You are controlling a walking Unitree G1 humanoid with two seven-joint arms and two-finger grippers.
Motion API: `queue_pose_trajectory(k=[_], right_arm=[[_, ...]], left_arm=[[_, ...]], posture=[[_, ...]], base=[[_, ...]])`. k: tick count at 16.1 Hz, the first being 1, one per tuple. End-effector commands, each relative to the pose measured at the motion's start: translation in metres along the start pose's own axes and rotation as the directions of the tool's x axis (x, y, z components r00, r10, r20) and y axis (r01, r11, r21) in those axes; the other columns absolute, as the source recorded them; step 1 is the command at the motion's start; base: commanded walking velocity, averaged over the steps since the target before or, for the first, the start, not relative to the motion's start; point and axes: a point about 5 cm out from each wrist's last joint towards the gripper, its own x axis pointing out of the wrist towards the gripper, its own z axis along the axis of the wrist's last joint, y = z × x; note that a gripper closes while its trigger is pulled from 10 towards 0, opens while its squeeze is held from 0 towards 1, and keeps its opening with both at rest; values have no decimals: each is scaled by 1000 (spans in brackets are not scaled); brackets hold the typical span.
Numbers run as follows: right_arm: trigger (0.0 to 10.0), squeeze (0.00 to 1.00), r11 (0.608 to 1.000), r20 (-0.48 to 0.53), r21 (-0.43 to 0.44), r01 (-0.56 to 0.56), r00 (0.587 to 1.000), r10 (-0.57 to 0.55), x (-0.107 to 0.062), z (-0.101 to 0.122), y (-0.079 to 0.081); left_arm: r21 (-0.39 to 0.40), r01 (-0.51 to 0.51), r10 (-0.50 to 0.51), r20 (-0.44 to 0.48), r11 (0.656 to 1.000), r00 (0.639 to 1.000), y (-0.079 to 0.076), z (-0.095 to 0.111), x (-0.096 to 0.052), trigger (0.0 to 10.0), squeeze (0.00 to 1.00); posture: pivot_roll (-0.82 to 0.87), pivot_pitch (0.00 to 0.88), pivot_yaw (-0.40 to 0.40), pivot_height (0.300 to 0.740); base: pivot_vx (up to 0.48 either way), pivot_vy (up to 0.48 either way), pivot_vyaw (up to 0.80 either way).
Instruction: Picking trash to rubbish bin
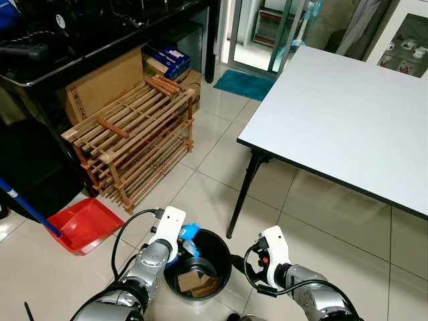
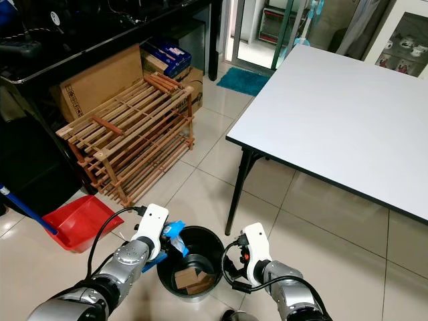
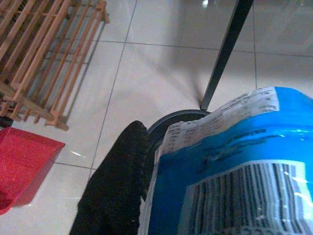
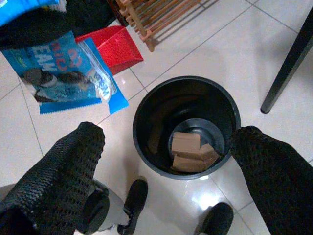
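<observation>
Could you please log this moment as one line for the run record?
left pincer: shut on blue wrapper, beside bin rim | right pincer: open beside black bin | bin: cardboard scraps

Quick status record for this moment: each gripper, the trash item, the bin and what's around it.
left gripper: shut on the blue snack wrapper, held at the bin's rim on the robot's left side
right gripper: open, empty, beside the bin
rubbish bin: black, round, on the tiled floor between the two arms
bin contents: brown cardboard pieces at the bottom
wrapper state: not yet in the bin
nearby: red dustpan, wooden rack, white table with its black leg behind the bin
</observation>
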Motion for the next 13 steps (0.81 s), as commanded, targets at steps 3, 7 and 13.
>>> queue_pose_trajectory(k=[3,7,13], right_arm=[[10000,0,1000,4,26,12,1000,-12,-4,-4,-2],[10000,0,999,3,28,15,1000,-15,-5,-4,-3],[10000,0,999,7,29,19,1000,-19,-6,-3,-4]], left_arm=[[-5,21,-21,4,1000,1000,-5,-1,0,10000,1000],[-5,102,-102,44,995,994,-16,7,1,10000,0],[5,91,-91,26,996,996,-14,4,1,10000,0]], posture=[[-77,85,-45,740],[-76,89,-48,740],[-73,90,-49,740]], base=[[0,0,0],[0,0,0],[0,0,0]])
